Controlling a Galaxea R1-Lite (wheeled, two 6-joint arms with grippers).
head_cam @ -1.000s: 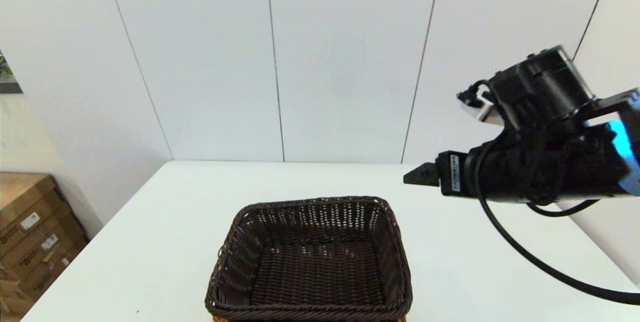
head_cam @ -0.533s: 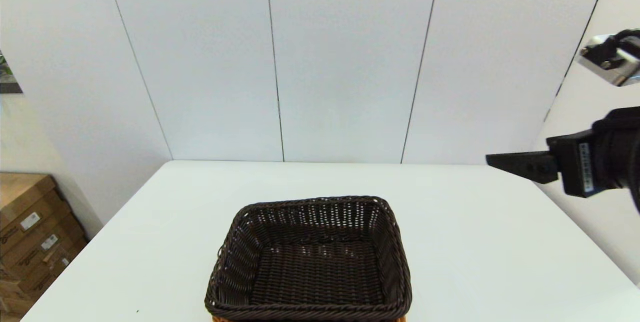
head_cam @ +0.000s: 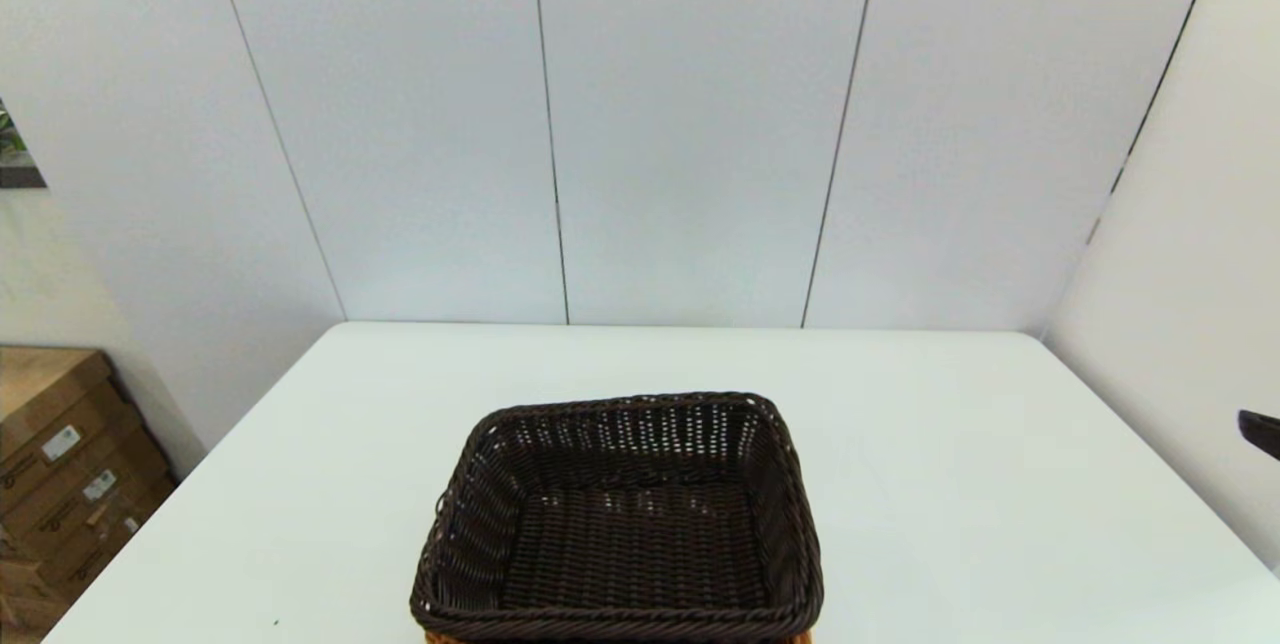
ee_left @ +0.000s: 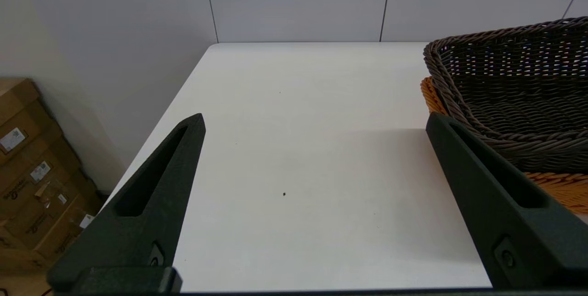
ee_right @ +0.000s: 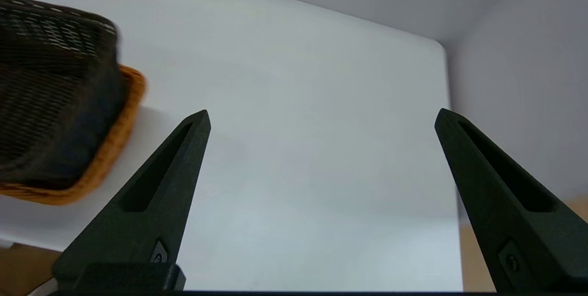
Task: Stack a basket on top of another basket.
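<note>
Dark basket nested in the orange one, both sets of jaws spread wide and empty.

The dark brown wicker basket (head_cam: pixel 620 519) sits inside the orange-tan wicker basket (ee_left: pixel 558 185) at the middle of the counter's (head_cam: pixel 950 484) near edge. Its open-weave sides let light through under a thick braided rim, and only a strip of the orange rim shows beneath it. The left gripper (ee_left: pixel 314 123) hovers near the counter's left side, just beside the stack, jaws wide and holding nothing. The right gripper (ee_right: pixel 321 119) hangs off the near right corner, jaws wide too, barely a black tip in the head view.
</note>
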